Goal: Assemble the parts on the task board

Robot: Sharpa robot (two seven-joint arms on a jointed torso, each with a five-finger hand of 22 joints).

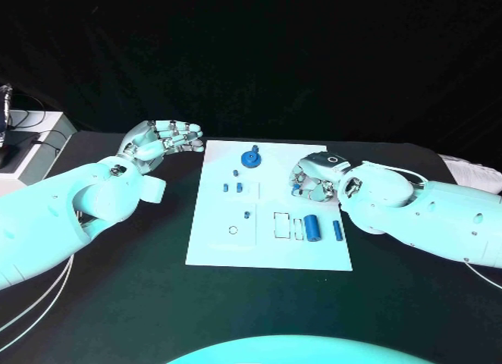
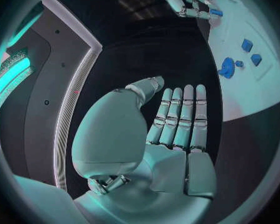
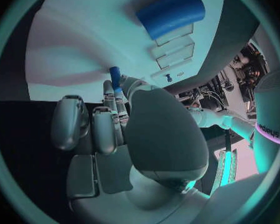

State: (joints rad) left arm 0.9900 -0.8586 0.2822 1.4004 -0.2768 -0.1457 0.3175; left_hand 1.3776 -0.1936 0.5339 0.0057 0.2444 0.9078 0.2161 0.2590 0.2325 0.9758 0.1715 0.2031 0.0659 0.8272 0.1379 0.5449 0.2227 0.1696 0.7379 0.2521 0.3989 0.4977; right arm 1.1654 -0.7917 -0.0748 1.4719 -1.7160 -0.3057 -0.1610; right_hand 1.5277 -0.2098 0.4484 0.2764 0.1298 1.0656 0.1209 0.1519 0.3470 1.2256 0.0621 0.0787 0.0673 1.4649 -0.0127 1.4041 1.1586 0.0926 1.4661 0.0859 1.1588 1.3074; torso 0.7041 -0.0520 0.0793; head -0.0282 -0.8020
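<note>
Small blue peg (image 3: 115,77) pinched in right hand (image 1: 317,179) fingers (image 3: 112,92), over white board (image 1: 268,250) near its right edge, mid-table (image 1: 120,318). Round blue part (image 1: 251,158) w/ other blue bits sits on board; big cylinder (image 1: 312,227) nearer robot. Left hand (image 1: 164,139) off board's far-left corner, fingers (image 2: 180,114) straight, side by side, holding nothing. Peg mostly hidden.

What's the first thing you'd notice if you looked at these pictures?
Probably the white task board in the middle of the black table, dotted with small blue parts, the biggest a blue cylinder toward its near right corner. The right hand curls over the board's right side, pinching a small blue part, while the left hand hovers beside the board's far left corner, holding nothing.
</note>
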